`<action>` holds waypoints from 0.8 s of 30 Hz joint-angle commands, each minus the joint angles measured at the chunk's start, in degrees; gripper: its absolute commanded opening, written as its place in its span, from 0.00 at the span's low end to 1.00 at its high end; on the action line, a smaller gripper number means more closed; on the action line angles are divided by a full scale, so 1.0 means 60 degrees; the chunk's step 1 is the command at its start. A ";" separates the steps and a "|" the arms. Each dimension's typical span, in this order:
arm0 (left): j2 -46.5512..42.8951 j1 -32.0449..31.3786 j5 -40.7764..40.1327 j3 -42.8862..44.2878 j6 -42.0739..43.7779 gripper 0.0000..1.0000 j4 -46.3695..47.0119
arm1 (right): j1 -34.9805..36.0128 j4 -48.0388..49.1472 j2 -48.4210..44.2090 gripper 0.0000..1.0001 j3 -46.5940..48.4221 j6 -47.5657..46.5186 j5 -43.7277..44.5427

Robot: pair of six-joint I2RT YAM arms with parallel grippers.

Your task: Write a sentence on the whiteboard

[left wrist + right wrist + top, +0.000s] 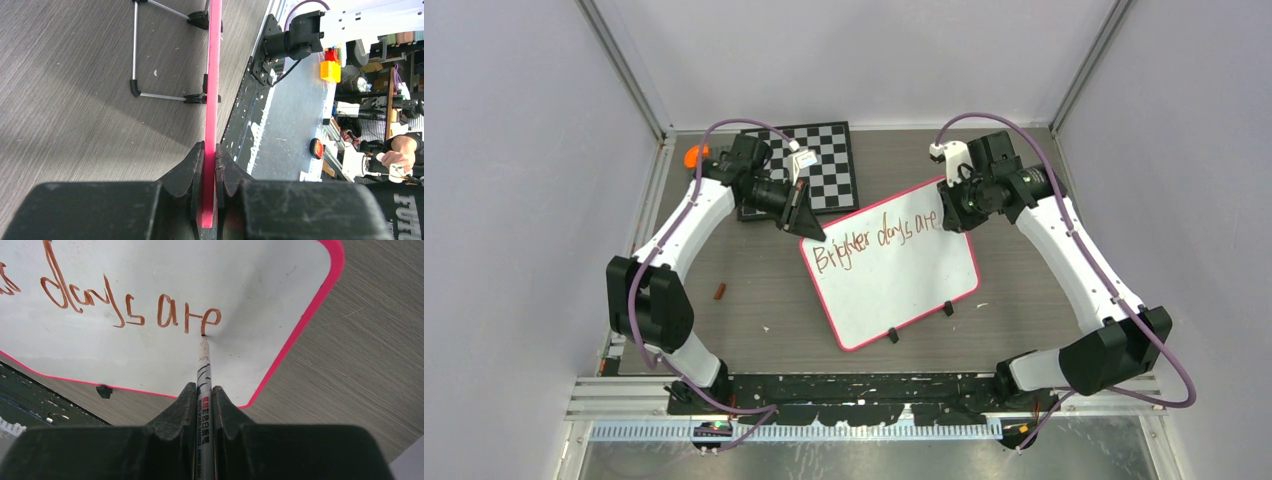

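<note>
Right wrist view: my right pincer (204,392) is pressed together on a marker (204,365). The marker's tip touches the whiteboard (260,285) just below the last "e" of the sentence (125,307), which reads "Brighter days are" in one line.

Left wrist view: my left pincer (210,155) pinches the whiteboard's pink rim, seen edge-on. Thin wire legs (135,50) run from its black clips onto the grey wood-grain surface (65,110).

Top external view: the whiteboard lies slanted between my arms, near a checkered board (829,165). Plain pale walls enclose the surface. Both arms reach forward and bend inward, the left to the whiteboard's far-left corner and the right to its far-right corner.
</note>
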 commanded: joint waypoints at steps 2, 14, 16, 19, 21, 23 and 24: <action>0.0089 0.0002 -0.0098 0.0133 0.0115 0.00 0.0017 | -0.0031 0.0356 -0.0354 0.00 -0.0133 -0.0212 0.0517; 0.0136 -0.0067 -0.0252 0.0327 0.0260 0.00 -0.0063 | -0.0112 -0.0033 -0.0198 0.00 0.0669 -0.0596 0.0865; 0.0137 -0.0092 -0.0292 0.0374 0.0300 0.00 -0.0102 | -0.0110 -0.0271 -0.0158 0.00 0.0895 -0.0590 0.0542; 0.0138 -0.0142 -0.0332 0.0425 0.0287 0.00 -0.0101 | -0.0076 -0.0713 -0.0141 0.00 0.1184 -0.0598 -0.0158; 0.0149 -0.0180 -0.0367 0.0480 0.0260 0.00 -0.0102 | 0.0061 -0.0939 -0.0191 0.00 0.1294 -0.0572 -0.0619; 0.0179 -0.0222 -0.0393 0.0552 0.0219 0.00 -0.0100 | 0.0311 -0.1071 -0.0300 0.00 0.1325 -0.0515 -0.0999; 0.0195 -0.0238 -0.0422 0.0595 0.0206 0.00 -0.0100 | 0.0516 -0.1059 -0.0369 0.00 0.1313 -0.0433 -0.1080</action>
